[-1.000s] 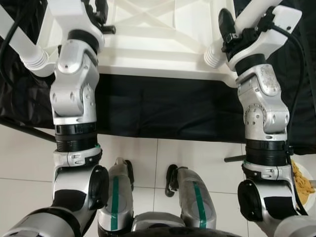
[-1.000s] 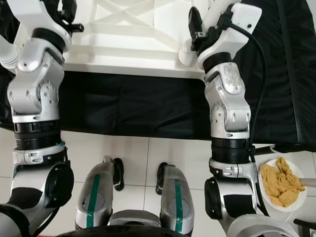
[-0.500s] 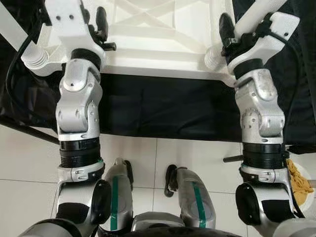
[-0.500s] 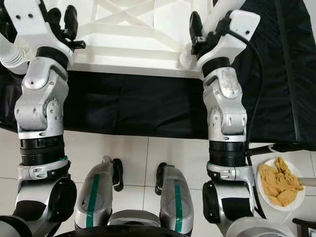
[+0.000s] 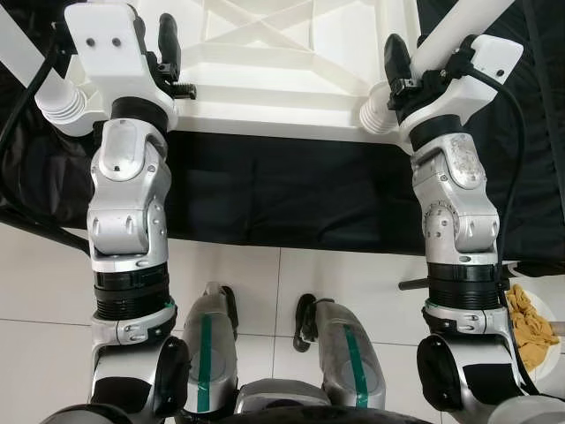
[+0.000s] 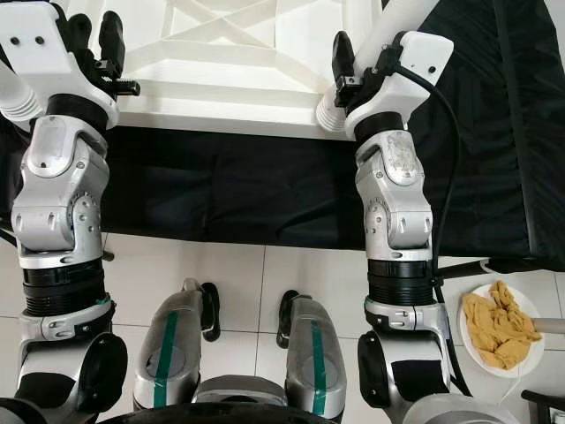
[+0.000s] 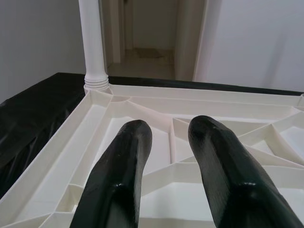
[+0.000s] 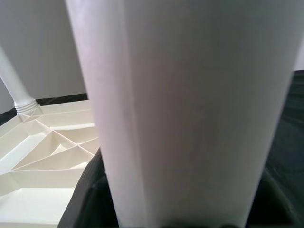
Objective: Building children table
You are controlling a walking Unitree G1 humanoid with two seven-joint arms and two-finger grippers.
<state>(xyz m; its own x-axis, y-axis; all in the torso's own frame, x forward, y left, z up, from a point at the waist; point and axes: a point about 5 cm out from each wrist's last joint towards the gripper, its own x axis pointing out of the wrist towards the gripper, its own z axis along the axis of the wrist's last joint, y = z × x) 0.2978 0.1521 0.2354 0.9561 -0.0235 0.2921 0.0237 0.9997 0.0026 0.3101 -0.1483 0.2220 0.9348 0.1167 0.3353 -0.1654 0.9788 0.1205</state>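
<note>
The white plastic children's table [image 5: 282, 53] lies upside down on a black cloth [image 5: 291, 185], its ribbed underside facing up. Round white legs rise from its corners. One stands at the near left [image 5: 42, 78] and one at the far left [image 7: 92, 42]. My left gripper [image 7: 171, 126] hovers open over the table's near left rim [image 5: 168, 40], holding nothing. My right gripper [image 5: 413, 64] is shut on the near right leg [image 6: 388, 22]. That leg [image 8: 185, 109] fills the space between its fingers in the right wrist view.
The black cloth covers a low surface whose near edge meets white floor tiles [image 5: 265, 283]. A white plate with a yellowish cloth [image 6: 499, 329] sits on the floor at my right. A thin black rod [image 5: 413, 284] lies by the right arm. My own feet stand below.
My left wrist has turned and shifted slightly while the gripper stays over the near left rim. The right gripper has kept its hold on the leg and stayed nearly in place.
</note>
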